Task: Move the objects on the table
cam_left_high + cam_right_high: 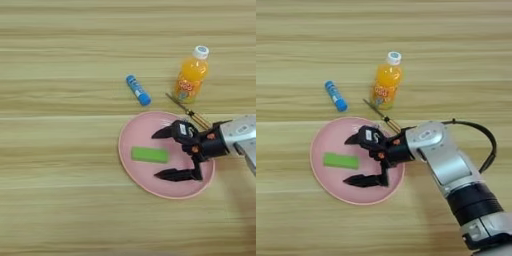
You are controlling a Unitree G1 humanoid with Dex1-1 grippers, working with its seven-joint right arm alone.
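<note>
A short flat green bar lies on a pink plate, left of centre. My right gripper hovers over the plate's right half, open, its two black fingers spread on either side of the bar's right end. The orange drink bottle with a white cap stands upright behind the plate. A thin metal tool with a golden handle lies slanted between the bottle and the plate, its handle end running under my wrist. All rest on the wood-grain table.
A small blue tube lies on the table behind the plate, to the left of the bottle. My silver forearm comes in from the lower right, with a black cable looping beside it.
</note>
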